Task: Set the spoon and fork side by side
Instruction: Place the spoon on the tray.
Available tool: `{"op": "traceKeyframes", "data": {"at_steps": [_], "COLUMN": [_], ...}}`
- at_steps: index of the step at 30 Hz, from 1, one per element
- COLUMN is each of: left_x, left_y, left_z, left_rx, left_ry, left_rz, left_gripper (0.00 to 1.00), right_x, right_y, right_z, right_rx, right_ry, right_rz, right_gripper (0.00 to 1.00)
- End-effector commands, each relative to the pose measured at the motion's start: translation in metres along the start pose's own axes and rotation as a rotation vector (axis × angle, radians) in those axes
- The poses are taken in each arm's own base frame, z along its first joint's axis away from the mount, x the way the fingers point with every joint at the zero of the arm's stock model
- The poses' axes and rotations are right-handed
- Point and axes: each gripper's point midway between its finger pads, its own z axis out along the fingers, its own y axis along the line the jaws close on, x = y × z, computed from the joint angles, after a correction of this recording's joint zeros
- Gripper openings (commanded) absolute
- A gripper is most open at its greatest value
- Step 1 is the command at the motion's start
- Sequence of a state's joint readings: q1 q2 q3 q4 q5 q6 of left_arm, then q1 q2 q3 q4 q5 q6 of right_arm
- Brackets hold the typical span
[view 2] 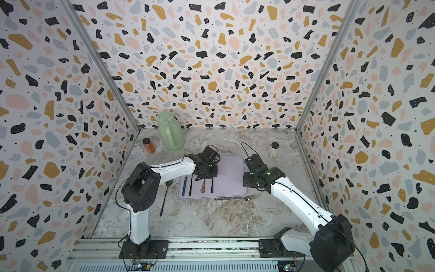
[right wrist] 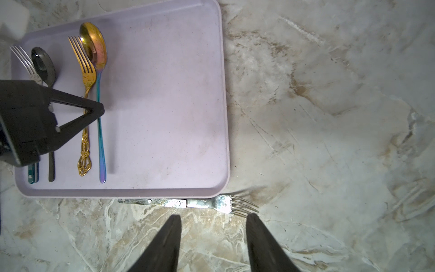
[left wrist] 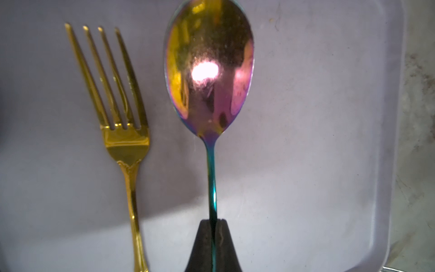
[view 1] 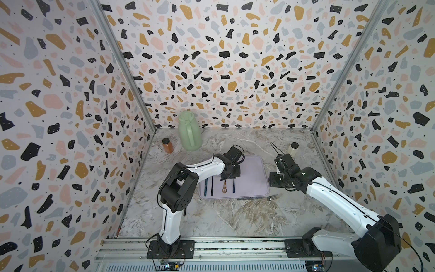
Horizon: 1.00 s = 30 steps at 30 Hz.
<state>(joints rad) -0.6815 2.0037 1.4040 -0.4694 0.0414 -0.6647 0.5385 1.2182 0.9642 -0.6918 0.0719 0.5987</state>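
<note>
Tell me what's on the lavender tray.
On the tray: a teal-handled fork, a black spoon, a gold fork, and a rainbow spoon pinched by the left gripper. The gripper's body covers the middle of the first two handles, so those parts cannot be seen.

There on the marble worktop (view 1: 235, 219) sat the lilac rectangular plastic tray (view 1: 253, 174), near the middle. Four pieces lay in a row on its left half, handles toward the near edge. Leftmost was the teal-handled steel fork (right wrist: 22, 58), with the black metal spoon (right wrist: 43, 63) just beside it. Next came the ornate gold metal fork (right wrist: 88, 77), and the rainbow-tinted metal spoon (right wrist: 94, 44) lay close on its right. Off the tray, the plain silver steel fork (right wrist: 200, 203) lay crosswise just beside the near edge, tines pointing right. The long dark metal spoon (view 2: 164, 200) lay on the worktop left of the tray. Back left stood the pale green plastic jug (view 1: 190, 134), with the small amber bottle (view 1: 167, 146) to its left. The cream black-capped bottle (view 1: 292, 148) stood back right.
</note>
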Motion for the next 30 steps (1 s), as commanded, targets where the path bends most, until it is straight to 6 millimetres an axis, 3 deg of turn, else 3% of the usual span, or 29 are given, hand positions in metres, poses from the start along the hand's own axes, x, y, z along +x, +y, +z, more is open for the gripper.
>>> {"op": "traceKeyframes", "data": {"at_steps": [1,15,18,21,25,30], "left_x": [-0.007,-0.002,-0.004,-0.008,-0.01,-0.003], "left_y": [-0.004,0.006,0.004,0.001,-0.001,0.013], "left_z": [0.003,0.014,0.01,-0.003,-0.03,-0.082], "left_rx": [0.013,-0.028,-0.024,-0.017,-0.006,-0.03], "left_ry": [-0.003,0.024,0.027,0.011,-0.015,-0.084], "left_rz": [-0.033,-0.071,-0.06,-0.04,-0.001,0.058], "left_gripper": [0.0,0.01,0.22,0.29,0.31,0.34], "right_x": [0.003,0.003,0.003,0.004,0.011,0.022], "right_y": [-0.004,-0.002,-0.001,0.0,0.006,0.02], "right_z": [-0.001,0.001,-0.001,-0.002,0.001,0.009], "right_rx": [0.005,-0.017,-0.025,-0.028,-0.065,-0.097], "right_ry": [0.022,0.034,0.03,0.036,0.064,0.104], "right_rz": [-0.003,0.024,0.022,0.036,0.064,0.06], "right_gripper": [0.5,0.5,0.51,0.51,0.51,0.51]}}
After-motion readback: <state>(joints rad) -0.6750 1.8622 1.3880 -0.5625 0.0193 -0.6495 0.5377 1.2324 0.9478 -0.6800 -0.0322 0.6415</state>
